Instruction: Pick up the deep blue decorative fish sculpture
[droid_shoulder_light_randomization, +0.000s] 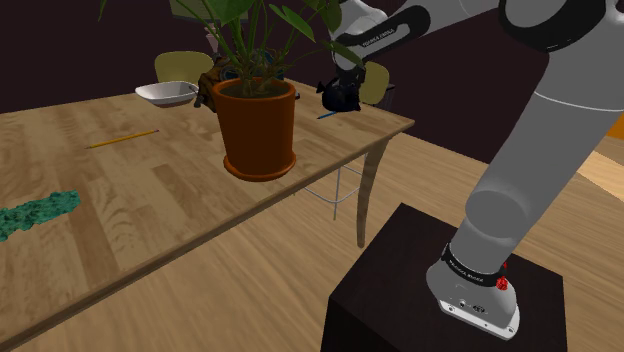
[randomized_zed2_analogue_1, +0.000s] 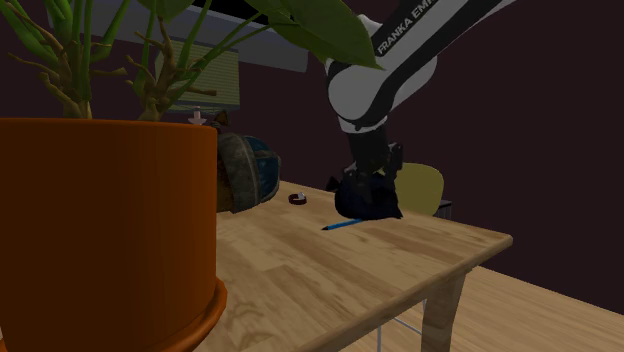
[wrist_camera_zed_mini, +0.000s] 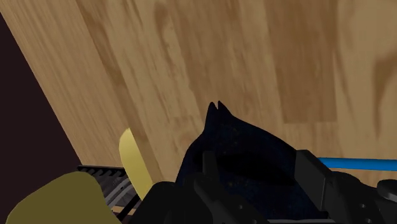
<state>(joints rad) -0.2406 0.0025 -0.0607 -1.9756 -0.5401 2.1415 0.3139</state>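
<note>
The deep blue, almost black fish sculpture (droid_shoulder_light_randomization: 338, 97) stands near the far corner of the wooden table (droid_shoulder_light_randomization: 150, 190), behind the plant pot. My gripper (droid_shoulder_light_randomization: 348, 82) comes down on it from above. In the second exterior view the gripper (randomized_zed2_analogue_1: 372, 178) sits on top of the fish (randomized_zed2_analogue_1: 368, 200), whose base is at the table surface. The wrist view has the fish (wrist_camera_zed_mini: 245, 149) wedged between my two black fingers, its pointed fin sticking out past them. The gripper (wrist_camera_zed_mini: 257, 172) is shut on it.
A blue pen (randomized_zed2_analogue_1: 345, 224) lies right beside the fish. A large terracotta pot (droid_shoulder_light_randomization: 258, 125) with a leafy plant stands in front of it. A white bowl (droid_shoulder_light_randomization: 167, 93), a yellow pencil (droid_shoulder_light_randomization: 122, 139) and a green object (droid_shoulder_light_randomization: 35, 213) lie further along the table. An olive chair (randomized_zed2_analogue_1: 422, 185) stands past the table edge.
</note>
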